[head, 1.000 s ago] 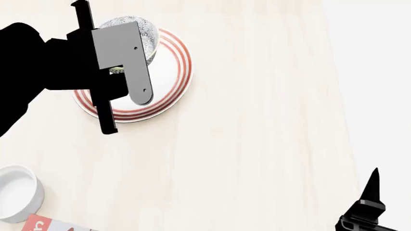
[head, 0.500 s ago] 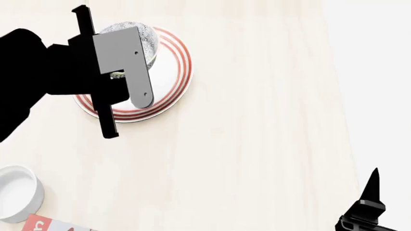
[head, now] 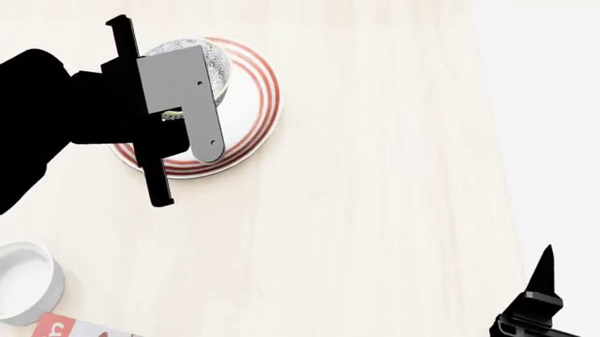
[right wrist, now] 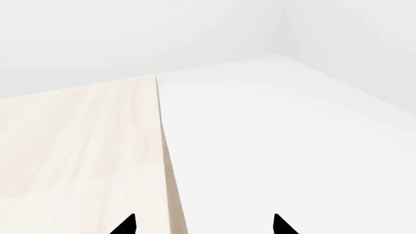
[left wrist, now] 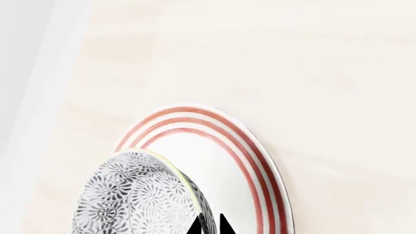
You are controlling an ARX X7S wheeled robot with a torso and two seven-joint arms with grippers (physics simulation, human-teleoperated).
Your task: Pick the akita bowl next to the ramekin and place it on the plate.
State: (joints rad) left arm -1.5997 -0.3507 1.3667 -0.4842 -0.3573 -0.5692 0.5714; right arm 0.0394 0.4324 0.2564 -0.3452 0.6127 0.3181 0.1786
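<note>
The left gripper [left wrist: 211,225], fingertips nearly together, pinches the akita bowl [left wrist: 133,197] over the plate [left wrist: 224,161] (release remains); the right gripper [right wrist: 204,225] rests spread.

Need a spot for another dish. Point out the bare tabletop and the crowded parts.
Bare: the wide wooden stretch between the plate and the table's right edge, running toward the right gripper. Crowded: far left, where the left gripper pinches the akita bowl over the plate; near left corner, ramekin beside a red item.
</note>
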